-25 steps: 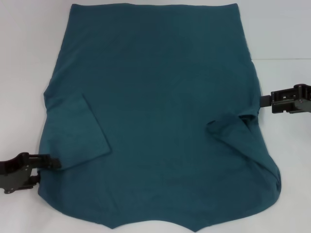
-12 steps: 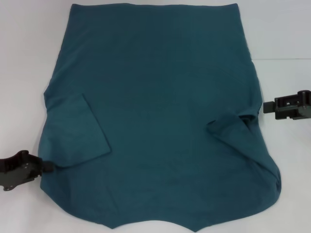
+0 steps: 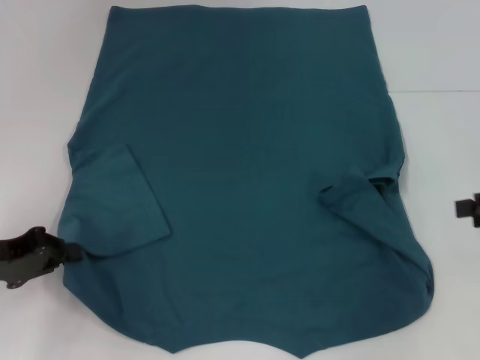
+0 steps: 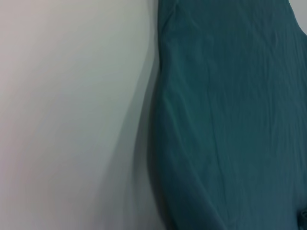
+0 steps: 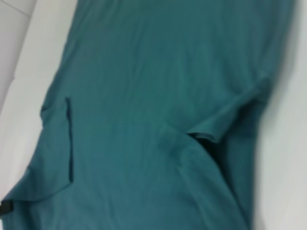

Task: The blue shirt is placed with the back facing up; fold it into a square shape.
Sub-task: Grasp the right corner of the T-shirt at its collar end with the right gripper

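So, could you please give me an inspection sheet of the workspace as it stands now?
Surface: white table, bare where visible.
Job's things: blue shirt spread flat, both sleeves folded inward, not yet square.
Clutter: nothing seen.
Grippers: left claw at the shirt's near-left edge, touching the fabric; right claw at the right frame edge, apart from the shirt.
Cables: nothing seen.
Surroundings: a faint seam line crosses the table at far right.

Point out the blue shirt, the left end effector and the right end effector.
blue shirt [image 3: 247,157], head view, middle of the back panel.
left end effector [image 3: 73,254], head view, tip at the shirt's edge.
right end effector [image 3: 466,209], head view, part showing at the picture's edge.
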Action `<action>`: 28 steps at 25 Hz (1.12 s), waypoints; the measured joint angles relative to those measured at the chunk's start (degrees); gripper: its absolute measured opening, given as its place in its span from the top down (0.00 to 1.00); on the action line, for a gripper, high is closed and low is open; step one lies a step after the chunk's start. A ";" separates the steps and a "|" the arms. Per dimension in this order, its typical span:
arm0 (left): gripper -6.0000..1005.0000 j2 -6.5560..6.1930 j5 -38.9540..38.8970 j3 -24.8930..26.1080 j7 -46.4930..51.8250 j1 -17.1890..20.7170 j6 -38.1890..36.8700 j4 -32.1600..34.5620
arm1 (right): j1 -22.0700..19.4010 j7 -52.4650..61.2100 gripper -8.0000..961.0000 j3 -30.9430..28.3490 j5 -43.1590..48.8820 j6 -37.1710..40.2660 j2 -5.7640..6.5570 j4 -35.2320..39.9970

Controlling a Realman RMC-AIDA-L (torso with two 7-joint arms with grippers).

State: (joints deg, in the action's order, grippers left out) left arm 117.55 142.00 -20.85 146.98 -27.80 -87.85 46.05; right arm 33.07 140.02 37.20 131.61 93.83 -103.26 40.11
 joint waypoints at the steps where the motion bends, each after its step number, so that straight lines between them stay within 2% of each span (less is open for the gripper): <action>1: 0.96 0.00 0.00 -0.01 -0.01 -0.09 0.16 0.00 | -0.49 0.01 0.43 -0.02 0.04 0.28 0.49 0.02; 4: 0.97 -0.02 -0.02 -0.14 -0.01 -0.46 0.61 -0.13 | -1.50 -1.35 0.43 0.24 0.44 1.05 1.42 0.03; 8: 0.97 -0.04 -0.04 -0.21 -0.05 -0.81 1.16 -0.65 | -1.56 -5.45 0.43 0.37 2.53 1.95 1.35 -0.18; 11: 0.97 -0.04 -0.06 -0.23 -0.14 -0.90 1.30 -1.11 | -0.84 -6.96 0.43 0.55 5.00 2.15 0.45 -0.47; 21: 0.97 0.08 -0.06 -0.16 -0.71 -0.88 1.37 -1.78 | 2.64 -8.17 0.44 0.60 12.72 -0.94 -3.89 -0.60; 27: 0.97 0.22 -0.06 -0.25 -0.80 -0.72 1.37 -1.91 | 3.58 -7.80 0.45 1.47 13.56 -2.16 -5.69 -0.65; 28: 0.97 0.22 -0.05 -0.24 -0.80 -0.69 1.36 -1.93 | 3.58 -7.80 0.45 1.47 13.56 -2.16 -5.69 -0.65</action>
State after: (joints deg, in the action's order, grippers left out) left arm 117.77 141.94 -21.09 146.18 -28.48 -86.48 44.12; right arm 36.65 132.21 38.67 145.17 91.66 -108.95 39.46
